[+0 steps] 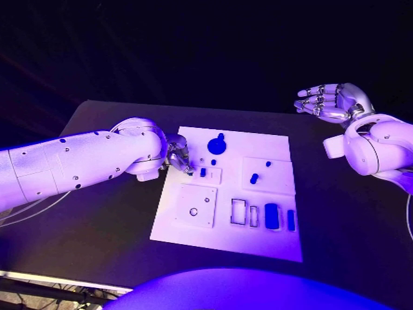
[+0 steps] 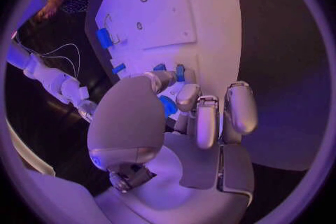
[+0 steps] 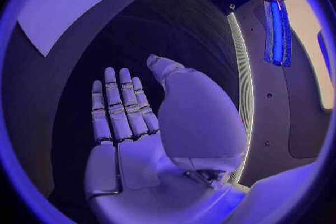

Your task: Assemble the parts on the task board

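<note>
At the task board's (image 1: 227, 219) left edge, mid-counter (image 1: 95, 239), the left hand (image 1: 177, 157) reaches over a small blue part (image 1: 202, 172), apparently to seat it; whether it pinches, I cannot tell. The right hand (image 1: 332, 101) hangs spread, clear of the work.

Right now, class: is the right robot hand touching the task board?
Apart. The head view shows the right robot hand raised beyond the table's far right, a plain gap from the task board; in the right wrist view it hovers open over dark table.
</note>
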Controlling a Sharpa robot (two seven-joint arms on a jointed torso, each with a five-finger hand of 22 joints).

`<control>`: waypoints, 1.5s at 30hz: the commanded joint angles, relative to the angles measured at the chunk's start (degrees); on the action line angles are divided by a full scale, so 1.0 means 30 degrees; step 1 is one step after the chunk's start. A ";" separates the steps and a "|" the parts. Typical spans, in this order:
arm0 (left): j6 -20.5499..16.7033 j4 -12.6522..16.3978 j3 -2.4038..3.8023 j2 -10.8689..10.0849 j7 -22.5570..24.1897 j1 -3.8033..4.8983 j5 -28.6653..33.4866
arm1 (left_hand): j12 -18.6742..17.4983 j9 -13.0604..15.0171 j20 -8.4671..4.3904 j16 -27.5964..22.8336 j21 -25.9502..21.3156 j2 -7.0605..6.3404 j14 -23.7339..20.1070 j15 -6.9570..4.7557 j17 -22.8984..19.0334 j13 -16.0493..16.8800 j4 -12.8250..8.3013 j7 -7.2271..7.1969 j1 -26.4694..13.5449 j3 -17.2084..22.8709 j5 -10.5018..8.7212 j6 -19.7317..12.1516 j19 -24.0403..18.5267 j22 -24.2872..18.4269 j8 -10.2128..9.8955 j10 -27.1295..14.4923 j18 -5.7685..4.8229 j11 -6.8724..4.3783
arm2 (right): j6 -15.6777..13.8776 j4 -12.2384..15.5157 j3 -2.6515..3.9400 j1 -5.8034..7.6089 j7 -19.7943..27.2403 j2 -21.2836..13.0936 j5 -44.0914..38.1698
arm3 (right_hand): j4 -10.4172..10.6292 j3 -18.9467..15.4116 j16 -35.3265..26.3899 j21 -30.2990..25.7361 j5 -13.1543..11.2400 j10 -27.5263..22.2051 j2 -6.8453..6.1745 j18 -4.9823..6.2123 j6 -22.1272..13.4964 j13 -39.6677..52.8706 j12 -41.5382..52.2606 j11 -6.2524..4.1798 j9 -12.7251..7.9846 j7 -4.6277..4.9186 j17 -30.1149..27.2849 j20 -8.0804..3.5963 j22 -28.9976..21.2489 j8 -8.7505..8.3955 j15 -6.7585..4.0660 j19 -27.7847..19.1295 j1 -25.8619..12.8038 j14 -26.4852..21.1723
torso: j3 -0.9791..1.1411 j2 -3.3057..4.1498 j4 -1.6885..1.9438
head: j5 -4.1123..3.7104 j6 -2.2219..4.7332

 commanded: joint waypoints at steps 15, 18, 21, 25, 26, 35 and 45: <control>0.0480 -0.0229 -0.0091 0.0289 -0.0117 -0.0078 0.0776 | 0.0122 0.0480 -0.0180 -0.0064 0.0040 -0.0122 0.1781 -0.0322 0.4297 0.0099 -0.0880 -0.0560 -0.2327 0.0972 -0.0077 0.0625 0.0138 0.0089 0.0246 0.0172 -0.0112 -0.0189 | 0.0324 -0.0012 0.0004 -0.0021 0.0120 0.0007 -0.0198 | -0.0126 -0.0007 -0.0132 -0.0001 -0.0010 -0.0006 0.0111 0.0104 0.0100 -0.0023 -0.0138 0.0079 -0.0037 0.1273 -0.0071 -0.0029 -0.0054 -0.0115 0.0049 0.0082 -0.0140 -0.0083 | -0.0012 0.0004 0.0007 | -0.0069 -0.0012; 0.0440 -0.0279 -0.0093 0.0306 -0.0133 -0.0078 0.0847 | 0.0124 0.0445 -0.0197 -0.0065 0.0016 -0.0120 0.1780 -0.0330 0.4294 0.0108 -0.0226 -0.0558 -0.2873 0.0263 -0.0064 0.0720 0.0134 0.0065 0.0185 0.0150 -0.0110 -0.0187 | 0.0319 -0.0009 0.0004 -0.0026 0.0123 0.0007 -0.0198 | -0.0123 -0.0009 -0.0135 -0.0001 -0.0011 -0.0007 0.0110 0.0103 0.0099 -0.0023 -0.0140 0.0081 -0.0039 0.1275 -0.0076 -0.0029 -0.0062 -0.0116 0.0050 0.0073 -0.0149 -0.0085 | -0.0012 -0.0003 0.0017 | -0.0077 -0.0005; 0.0409 -0.0314 -0.0094 0.0323 -0.0150 -0.0078 0.0896 | 0.0123 0.0412 -0.0196 -0.0074 0.0015 -0.0161 0.1774 -0.0320 0.4274 0.0108 0.0121 -0.0531 -0.3447 -0.0450 -0.0067 0.0811 0.0156 0.0087 0.0136 0.0134 -0.0117 -0.0164 | 0.0315 0.0000 0.0004 -0.0028 0.0123 0.0003 -0.0198 | -0.0123 -0.0009 -0.0135 -0.0001 -0.0011 -0.0007 0.0110 0.0103 0.0099 -0.0023 -0.0140 0.0081 -0.0039 0.1275 -0.0076 -0.0029 -0.0062 -0.0116 0.0050 0.0073 -0.0149 -0.0085 | -0.0023 -0.0002 0.0009 | -0.0081 -0.0020; 0.0415 -0.0353 -0.0096 0.0353 -0.0171 -0.0078 0.0933 | 0.0103 0.0344 -0.0192 -0.0087 -0.0006 -0.0048 0.1766 -0.0319 0.4248 0.0090 0.0141 -0.0526 -0.4048 -0.1235 -0.0052 0.0862 0.0154 0.0067 0.0019 0.0098 -0.0112 -0.0157 | 0.0318 0.0022 0.0004 -0.0031 0.0120 -0.0003 -0.0198 | -0.0114 -0.0019 -0.0144 0.0000 -0.0015 -0.0015 0.0106 0.0102 0.0093 -0.0024 -0.0145 0.0086 -0.0044 0.1281 -0.0087 -0.0028 -0.0069 -0.0120 0.0054 0.0073 -0.0174 -0.0092 | -0.0027 0.0000 0.0005 | -0.0082 -0.0023; 0.0424 -0.0366 -0.0096 0.0362 -0.0177 -0.0078 0.0943 | 0.0102 0.0332 -0.0193 -0.0081 -0.0010 -0.0039 0.1769 -0.0317 0.4258 0.0089 0.0149 -0.0524 -0.4160 -0.1400 -0.0047 0.0874 0.0155 0.0066 -0.0003 0.0093 -0.0111 -0.0155 | 0.0319 0.0027 0.0004 -0.0031 0.0123 -0.0005 -0.0198 | -0.0114 -0.0019 -0.0144 0.0000 -0.0015 -0.0015 0.0106 0.0102 0.0093 -0.0024 -0.0145 0.0086 -0.0044 0.1281 -0.0087 -0.0028 -0.0069 -0.0120 0.0054 0.0073 -0.0174 -0.0092 | -0.0027 -0.0002 0.0002 | -0.0086 -0.0028; 0.0440 -0.0487 -0.0105 0.0389 -0.0257 -0.0078 0.0972 | 0.0081 0.0276 -0.0192 -0.0096 -0.0027 -0.0121 0.1760 -0.0313 0.4228 0.0071 0.0159 -0.0515 -0.4646 -0.2249 -0.0041 0.0914 0.0160 0.0064 -0.0115 0.0061 -0.0111 -0.0145 | 0.0355 0.0046 0.0004 -0.0034 0.0152 -0.0010 -0.0198 | -0.0031 -0.0245 -0.0200 0.0004 -0.0048 -0.0040 -0.0046 0.0085 0.0076 -0.0015 -0.0160 0.0117 -0.0083 0.1305 -0.0190 -0.0027 -0.0158 -0.0133 0.0075 0.0062 -0.0469 -0.0092 | -0.0017 -0.0003 0.0008 | -0.0121 -0.0043; 0.0365 -0.0659 -0.0106 0.0341 -0.0338 -0.0078 0.0846 | 0.0056 0.0261 -0.0191 -0.0111 -0.0055 -0.0112 0.1751 -0.0311 0.4196 0.0037 0.0167 -0.0510 -0.4779 -0.2465 -0.0039 0.0920 0.0129 0.0013 -0.0146 0.0036 -0.0099 -0.0139 | 0.0353 0.0073 0.0004 -0.0035 0.0121 -0.0042 -0.0198 | -0.0016 -0.0299 -0.0210 0.0005 -0.0051 -0.0042 -0.0070 0.0082 0.0076 -0.0014 -0.0160 0.0121 -0.0090 0.1308 -0.0210 -0.0027 -0.0177 -0.0133 0.0078 0.0059 -0.0522 -0.0089 | -0.0016 0.0006 -0.0011 | -0.0118 0.0009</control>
